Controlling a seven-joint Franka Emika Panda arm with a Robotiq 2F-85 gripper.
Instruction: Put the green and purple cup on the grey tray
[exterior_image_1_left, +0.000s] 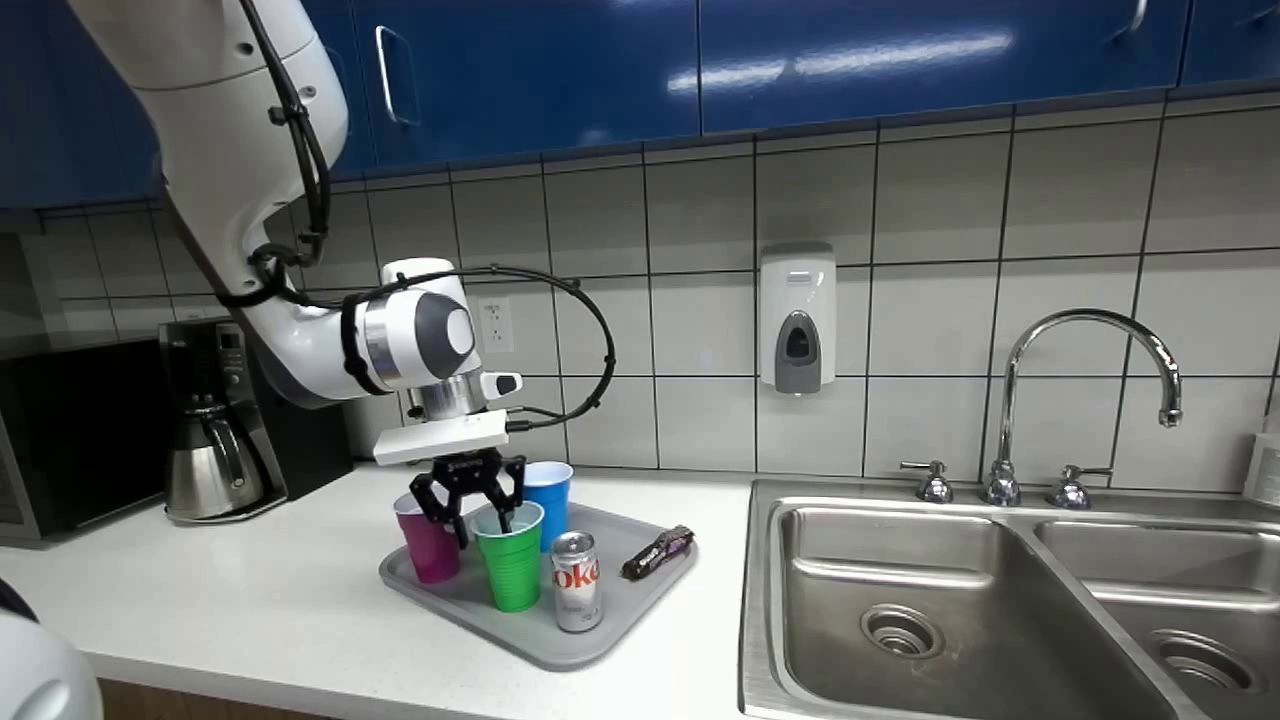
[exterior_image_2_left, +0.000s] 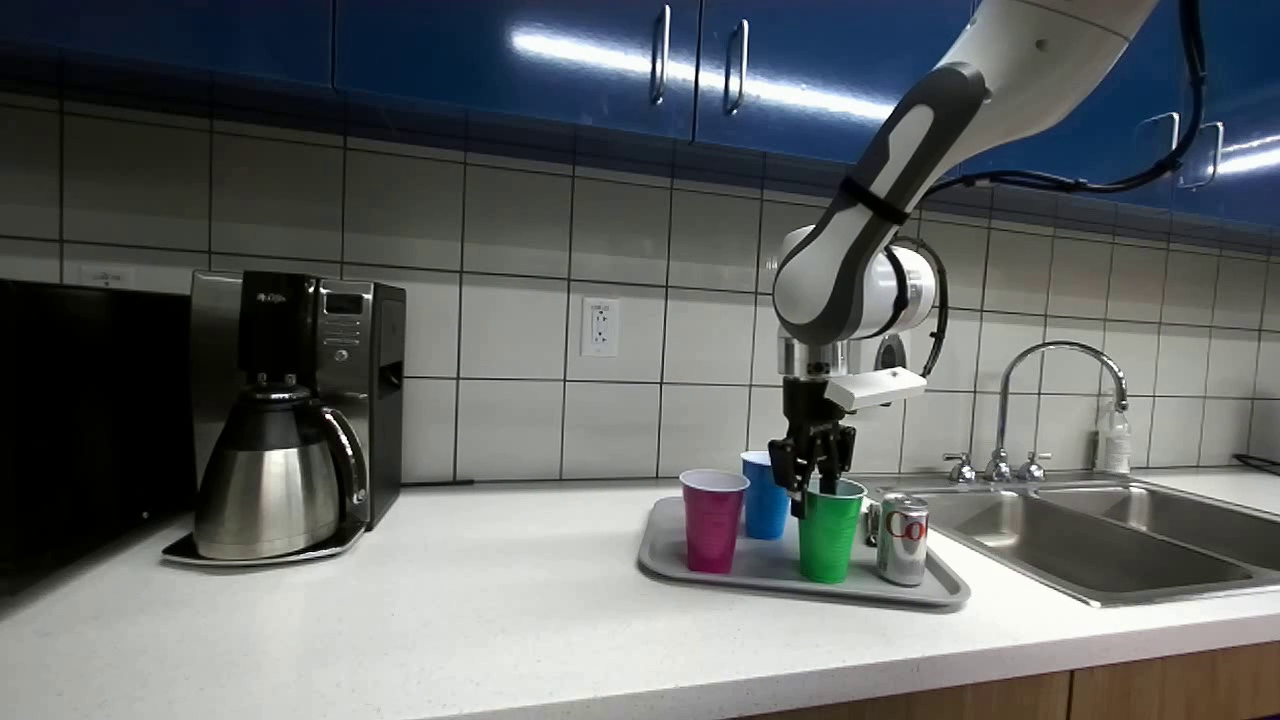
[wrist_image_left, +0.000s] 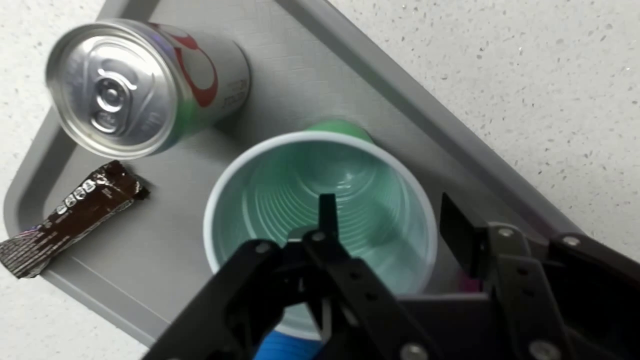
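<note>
The green cup (exterior_image_1_left: 513, 568) and the purple cup (exterior_image_2_left: 712, 525) both upright on the tray (exterior_image_2_left: 660, 535), apart from each other. The green one stands by the long edge away from the tiled wall (exterior_image_2_left: 510, 430); the purple one at the end away from the sink (exterior_image_1_left: 765, 600).

State of the jaws: apart, low over the green cup. Wrist view: one tip inside the mouth, the other outside on the purple cup's side, rim passing between, gap wider than the cup wall. Whether either tip touches the cup: cannot tell.

Also on the tray: the blue cup (exterior_image_1_left: 548, 490), upright, nearer the tiled wall; the can (wrist_image_left: 155, 90), upright, just beside the green cup on the sink side; the bar (wrist_image_left: 75, 215), lying flat at the sink end, one end across the edge in the wrist view.

The tray lies on the white surface (exterior_image_2_left: 400, 620) near the sink, well apart from the coffee maker (exterior_image_2_left: 280, 330). The arm (exterior_image_1_left: 300, 340) comes in from above. Blue cabinets (exterior_image_2_left: 520, 90) above the tiled wall in both exterior views.
</note>
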